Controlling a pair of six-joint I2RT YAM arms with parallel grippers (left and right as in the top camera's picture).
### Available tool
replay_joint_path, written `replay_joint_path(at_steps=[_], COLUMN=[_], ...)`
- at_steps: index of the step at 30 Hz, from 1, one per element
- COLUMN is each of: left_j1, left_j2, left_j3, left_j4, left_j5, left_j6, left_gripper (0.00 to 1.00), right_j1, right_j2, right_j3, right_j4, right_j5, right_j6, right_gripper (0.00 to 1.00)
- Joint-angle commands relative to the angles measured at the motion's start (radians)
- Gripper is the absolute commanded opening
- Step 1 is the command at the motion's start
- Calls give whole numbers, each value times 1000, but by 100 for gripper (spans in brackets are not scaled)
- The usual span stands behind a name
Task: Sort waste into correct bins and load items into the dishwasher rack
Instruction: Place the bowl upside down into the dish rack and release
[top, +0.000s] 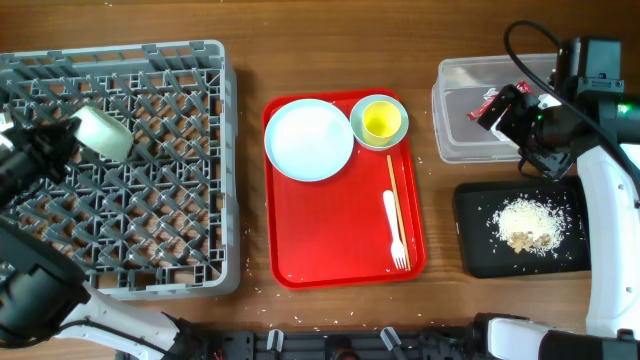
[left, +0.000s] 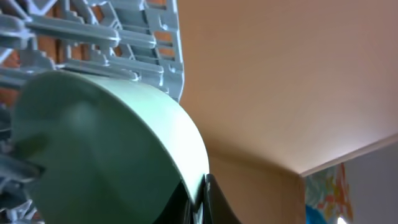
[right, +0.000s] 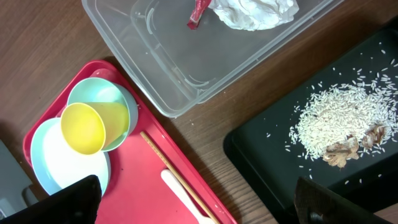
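My left gripper (left: 202, 200) is shut on the rim of a pale green bowl (left: 106, 155) and holds it tilted over the grey dishwasher rack (top: 190, 60), at its left side (top: 103, 133). My right gripper (top: 512, 112) is open and empty, above the clear tub (top: 460, 140). The tub holds a red wrapper (right: 199, 12) and a white napkin (right: 252, 11). Rice scraps (top: 525, 225) lie in the black tray (top: 475, 250). The red tray (top: 330, 255) carries a white plate (top: 309, 140), a yellow cup (top: 379, 121) in a light blue bowl (right: 115, 99), chopsticks (top: 391, 195) and a white fork (top: 396, 235).
The rack's pegs and lattice (left: 124, 37) lie right behind the held bowl. A few rice grains are scattered on the wooden table (top: 440, 290) near the trays. A cable (top: 520, 40) loops over the right arm.
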Motion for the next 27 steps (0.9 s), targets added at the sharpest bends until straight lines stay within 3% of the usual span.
replay_joint_path(at_steps=[1, 3, 8, 12, 14, 15, 16, 22, 24, 27], left_j1=[24, 26, 113, 241, 260, 252, 235, -32, -121, -186], left_j2=[11, 11, -7, -78, -104, -116, -125, -137, -137, -137], left_j3=[5, 5, 5, 5, 5, 5, 5, 5, 5, 5], left_j4=[-12, -13, -60, -122, -126, -127, -127, -126, -125, -141], left_j5=[-113, -113, -129, -320, -322, -306, -290, -326, -441, -742], left_j6=[17, 16, -13, -13, -39, -51, -51, 23, 25, 20], left_gripper=[25, 32, 34, 40, 34, 19, 4, 4, 4, 4], right_j1=[0, 0, 0, 0, 0, 0, 0, 0, 0, 0], right_j2=[-12, -12, -12, -12, -12, -12, -12, -12, -12, -12], right_j3=[9, 9, 9, 9, 9, 9, 9, 9, 9, 9], right_j4=[3, 2, 3, 5, 5, 5, 5, 5, 5, 9], right_j5=[19, 19, 19, 19, 19, 19, 19, 19, 19, 19], right_j6=[-8, -8, -8, -8, -8, -8, -8, -8, -8, -6], right_gripper=[100, 100, 99, 100, 100, 100, 100, 100, 99, 100])
